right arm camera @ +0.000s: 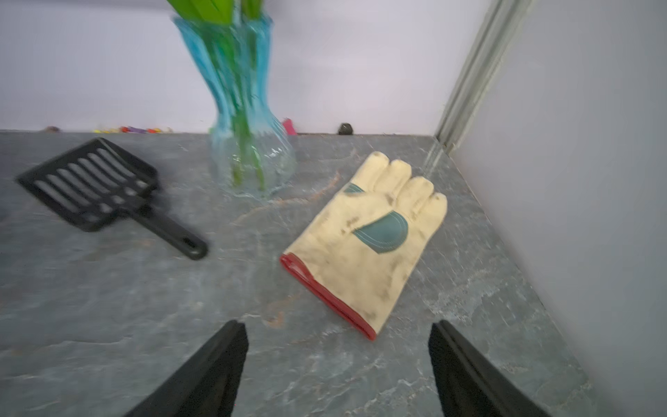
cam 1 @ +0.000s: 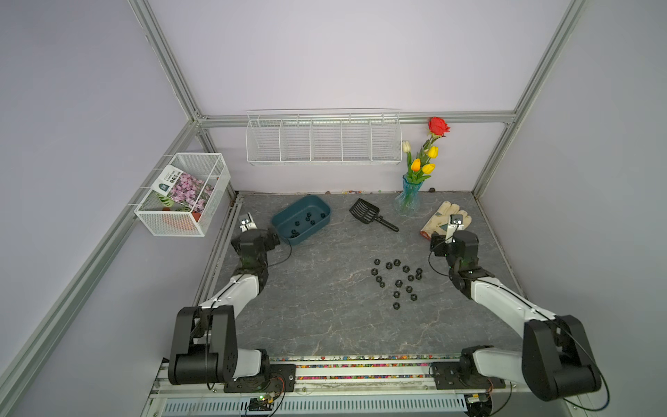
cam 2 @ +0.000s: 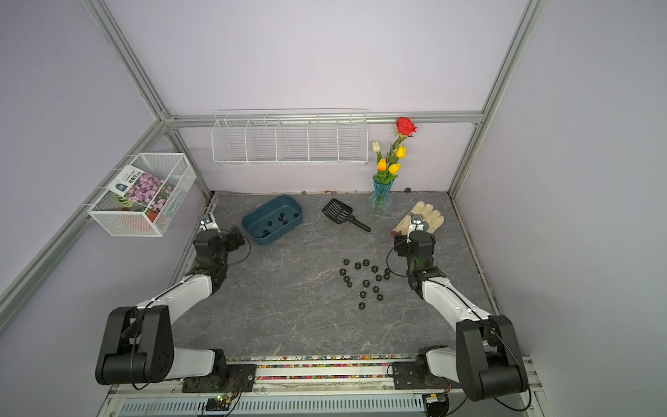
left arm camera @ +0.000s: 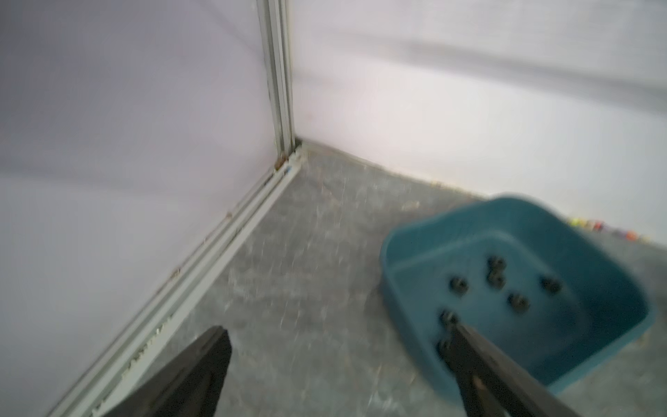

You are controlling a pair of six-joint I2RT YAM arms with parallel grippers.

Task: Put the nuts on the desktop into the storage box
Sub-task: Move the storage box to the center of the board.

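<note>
While left gripper (left arm camera: 334, 326) and right gripper (right arm camera: 338, 325) hold their fingers apart and empty, the nuts (cam 1: 397, 281) lie behind the right fingers, so closing here would grab nothing, neither the glove (right arm camera: 364, 234) just ahead nor a nut.

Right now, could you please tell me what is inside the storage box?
About seven black nuts lie loose on the floor of the storage box, nothing else showing. In the left wrist view, one of the jaws covers a corner.
</note>
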